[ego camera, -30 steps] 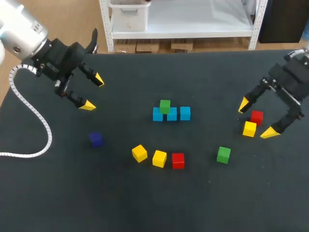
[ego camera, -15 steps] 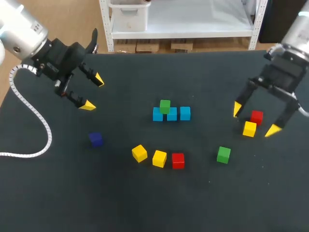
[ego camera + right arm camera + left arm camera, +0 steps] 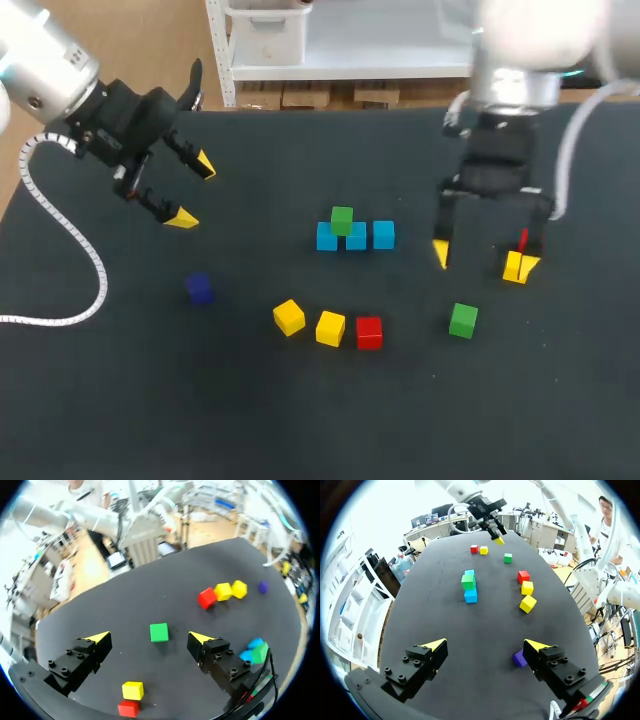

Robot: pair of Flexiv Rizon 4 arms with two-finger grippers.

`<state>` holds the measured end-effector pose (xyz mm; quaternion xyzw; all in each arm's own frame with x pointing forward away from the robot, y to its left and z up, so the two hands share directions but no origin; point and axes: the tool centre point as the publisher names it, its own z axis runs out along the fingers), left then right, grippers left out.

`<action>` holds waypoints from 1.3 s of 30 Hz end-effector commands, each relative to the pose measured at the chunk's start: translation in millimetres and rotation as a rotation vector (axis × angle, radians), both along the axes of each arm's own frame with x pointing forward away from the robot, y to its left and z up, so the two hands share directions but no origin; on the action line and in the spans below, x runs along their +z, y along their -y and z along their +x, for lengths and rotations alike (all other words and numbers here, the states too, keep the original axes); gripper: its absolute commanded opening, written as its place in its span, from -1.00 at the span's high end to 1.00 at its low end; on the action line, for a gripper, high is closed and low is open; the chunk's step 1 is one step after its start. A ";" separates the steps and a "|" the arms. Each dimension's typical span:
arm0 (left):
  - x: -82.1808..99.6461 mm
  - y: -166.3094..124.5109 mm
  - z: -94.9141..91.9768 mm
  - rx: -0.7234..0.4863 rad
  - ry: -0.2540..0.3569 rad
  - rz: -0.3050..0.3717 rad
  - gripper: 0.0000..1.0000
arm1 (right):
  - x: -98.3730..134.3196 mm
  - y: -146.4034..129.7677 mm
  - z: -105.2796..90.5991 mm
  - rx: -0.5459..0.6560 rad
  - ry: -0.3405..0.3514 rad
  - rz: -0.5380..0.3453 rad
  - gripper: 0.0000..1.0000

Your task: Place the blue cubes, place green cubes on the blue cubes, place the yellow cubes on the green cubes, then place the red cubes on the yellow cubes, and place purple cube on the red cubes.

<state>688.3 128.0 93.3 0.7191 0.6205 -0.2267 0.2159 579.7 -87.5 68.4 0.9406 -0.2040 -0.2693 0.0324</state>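
Three blue cubes sit in a row mid-table, with a green cube on top of them. A second green cube lies loose at the front right; in the right wrist view this green cube shows ahead of my open right gripper, between the lines of its fingers. My right gripper hangs above the table, just behind it. A yellow cube and a partly hidden red cube lie by its right fingertip. My left gripper hovers open at the far left, empty. The purple cube lies below it.
Two yellow cubes and a red cube form a line in front of the blue row. A white cable loops from my left arm over the table's left edge.
My right arm swung left from the table's right edge toward the middle, and its gripper turned to point down near the loose green cube. The left arm and all cubes stayed put.
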 end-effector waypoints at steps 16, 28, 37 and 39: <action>-0.6 -0.6 1.4 -0.004 0.000 -0.002 -1.00 | -36.1 11.2 -5.4 0.068 0.143 0.039 -1.00; -0.6 -0.6 1.4 -0.004 0.000 -0.002 -1.00 | -42.3 7.0 -3.6 0.060 0.176 0.139 -1.00; -0.6 -0.6 1.4 -0.004 0.000 -0.002 -1.00 | -55.5 -0.8 -6.6 0.071 0.157 0.126 -1.00; -0.6 -0.6 1.4 -0.004 0.000 -0.002 -1.00 | -58.2 -3.2 -6.8 0.071 0.149 0.128 -1.00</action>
